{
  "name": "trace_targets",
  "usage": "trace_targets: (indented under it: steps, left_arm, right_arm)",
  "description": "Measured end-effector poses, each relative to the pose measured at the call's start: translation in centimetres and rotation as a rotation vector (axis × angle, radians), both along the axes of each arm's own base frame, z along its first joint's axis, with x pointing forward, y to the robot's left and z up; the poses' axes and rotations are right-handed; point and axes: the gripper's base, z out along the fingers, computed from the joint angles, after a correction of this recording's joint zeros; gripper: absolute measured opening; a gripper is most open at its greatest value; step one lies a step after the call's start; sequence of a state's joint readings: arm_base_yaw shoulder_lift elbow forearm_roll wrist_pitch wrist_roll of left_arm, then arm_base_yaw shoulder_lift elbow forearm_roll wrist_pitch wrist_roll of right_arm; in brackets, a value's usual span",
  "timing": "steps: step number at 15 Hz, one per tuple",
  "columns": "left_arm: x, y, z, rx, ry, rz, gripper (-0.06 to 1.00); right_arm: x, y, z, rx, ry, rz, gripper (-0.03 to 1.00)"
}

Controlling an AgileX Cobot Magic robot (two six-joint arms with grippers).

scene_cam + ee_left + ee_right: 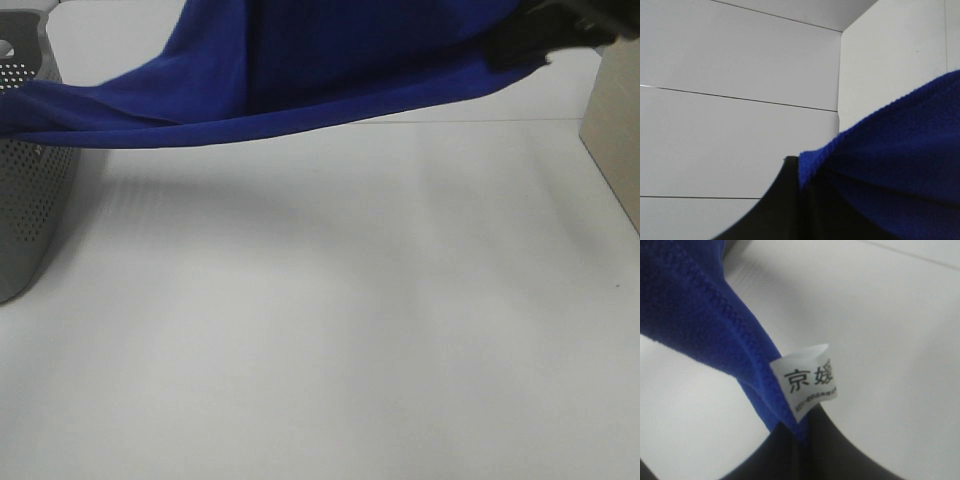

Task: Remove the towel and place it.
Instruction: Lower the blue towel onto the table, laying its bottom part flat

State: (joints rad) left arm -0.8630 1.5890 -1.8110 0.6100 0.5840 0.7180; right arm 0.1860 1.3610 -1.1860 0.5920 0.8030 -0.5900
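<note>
Aloft, towel [300, 70] corners sit pinched between closed fingers [771, 216].

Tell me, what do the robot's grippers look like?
Only bits show. The left gripper is smooth black with a curved edge. The right gripper looks dark grey-black, also curved; from the high camera it is just a blurry black shape.

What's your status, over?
Left gripper, right gripper shut on towel; tag at right one. Towel held up, sagging over table. Basket at left, towel end over it, contact unclear.

exterior: high, down at table [350, 350] | wrists: close, share towel [900, 170]
</note>
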Motion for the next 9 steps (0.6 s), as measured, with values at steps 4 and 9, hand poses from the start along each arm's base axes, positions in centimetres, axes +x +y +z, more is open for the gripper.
trace_targets:
  steps: [4, 9]
  left_arm:
    - [-0.1, -0.3, 0.7, -0.038, -0.062, -0.037, 0.0]
    - [1.8, 1.4, 1.5, -0.166, -0.094, -0.005, 0.0]
  right_arm:
    - [-1.6, -2.2, 8.6, -0.171, -0.167, -0.096, 0.03]
    - [-1.9, -2.9, 13.8, -0.232, -0.291, -0.131, 0.03]
